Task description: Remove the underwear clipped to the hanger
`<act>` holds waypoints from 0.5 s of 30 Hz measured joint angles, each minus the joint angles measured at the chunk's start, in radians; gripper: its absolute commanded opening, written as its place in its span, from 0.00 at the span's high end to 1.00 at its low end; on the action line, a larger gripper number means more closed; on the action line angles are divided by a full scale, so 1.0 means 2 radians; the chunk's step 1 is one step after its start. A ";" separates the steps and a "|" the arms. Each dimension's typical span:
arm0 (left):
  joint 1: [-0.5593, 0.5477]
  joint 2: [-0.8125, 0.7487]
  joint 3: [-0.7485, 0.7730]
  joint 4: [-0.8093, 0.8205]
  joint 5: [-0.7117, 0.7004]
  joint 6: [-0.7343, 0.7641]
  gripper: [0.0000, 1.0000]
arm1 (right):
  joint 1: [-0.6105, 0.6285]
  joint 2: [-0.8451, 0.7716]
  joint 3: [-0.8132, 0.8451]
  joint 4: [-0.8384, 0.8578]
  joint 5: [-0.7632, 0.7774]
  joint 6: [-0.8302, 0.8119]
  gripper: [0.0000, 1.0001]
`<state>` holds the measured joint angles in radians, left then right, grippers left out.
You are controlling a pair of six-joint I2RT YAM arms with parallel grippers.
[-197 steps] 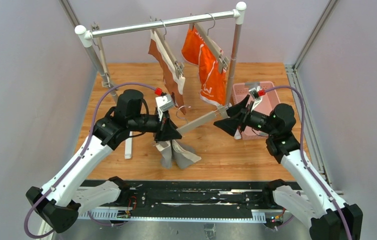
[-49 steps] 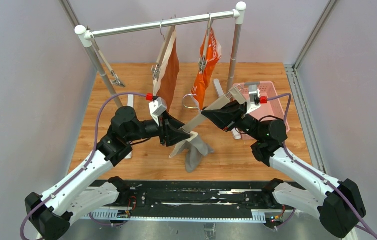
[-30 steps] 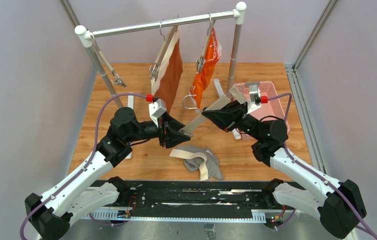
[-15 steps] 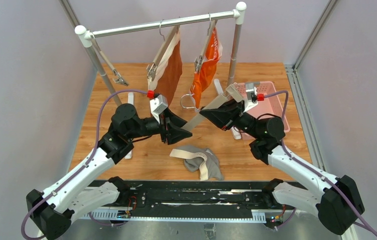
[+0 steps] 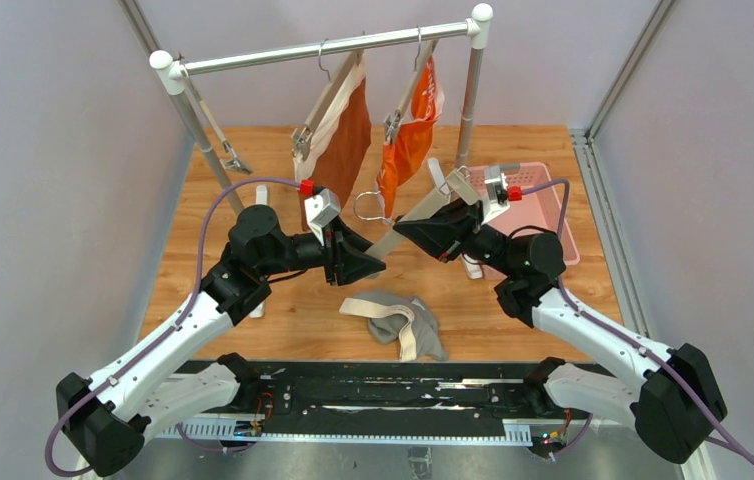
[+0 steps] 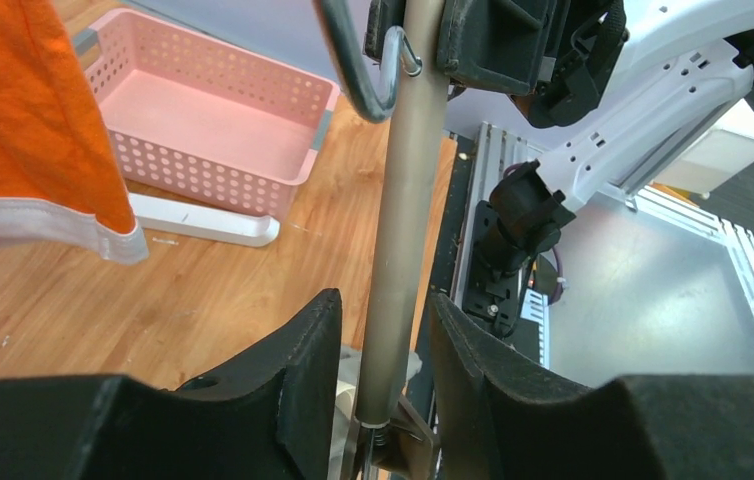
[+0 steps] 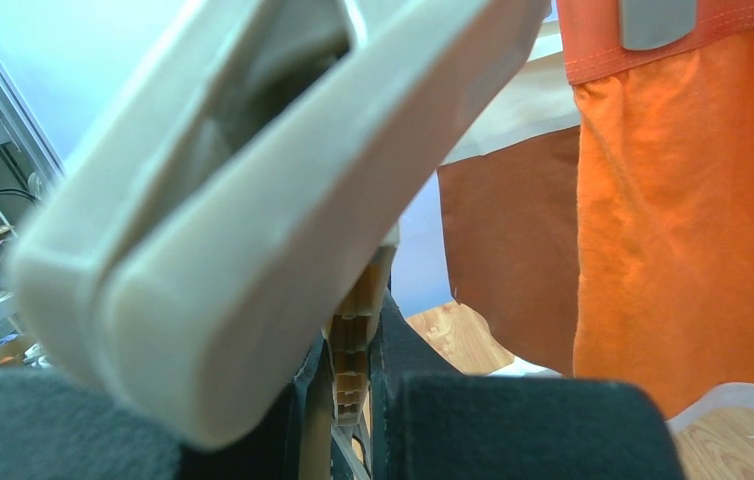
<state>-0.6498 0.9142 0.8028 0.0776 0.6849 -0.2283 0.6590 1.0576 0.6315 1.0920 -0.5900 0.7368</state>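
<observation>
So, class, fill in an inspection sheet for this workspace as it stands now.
Surface: wooden table, grey underwear lying loose near the front edge.
Job's things: rust-brown underwear and orange underwear hang clipped on the rail; bare hanger between the arms.
Clutter: pink basket, right side.
Grippers: left tool open, straddling the hanger; right tool shut on the hanger.
Cables: purple cables along each arm, snagging nothing.
Surroundings: plain grey walls.

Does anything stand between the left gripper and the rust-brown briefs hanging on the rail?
Yes: the empty hanger sits inside the left gripper, its middle clamped by the right gripper. Past it, nothing visible blocks the rust-brown briefs.
</observation>
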 measured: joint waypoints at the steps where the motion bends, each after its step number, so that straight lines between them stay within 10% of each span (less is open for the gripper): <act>1: 0.000 0.000 0.000 0.000 0.000 0.000 0.56 | 0.000 0.000 0.000 0.000 -0.001 0.000 0.99; 10: 0.000 0.000 0.002 0.000 -0.002 0.000 0.54 | 0.000 -0.014 0.000 -0.027 -0.004 -0.006 1.00; 15: 0.000 0.000 0.005 -0.002 -0.005 0.002 0.75 | 0.000 -0.021 0.000 -0.039 -0.005 -0.013 0.99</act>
<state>-0.6498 0.9134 0.8127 0.0734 0.6743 -0.2249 0.6598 1.0153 0.6319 1.0142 -0.5995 0.7101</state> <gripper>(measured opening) 0.395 0.111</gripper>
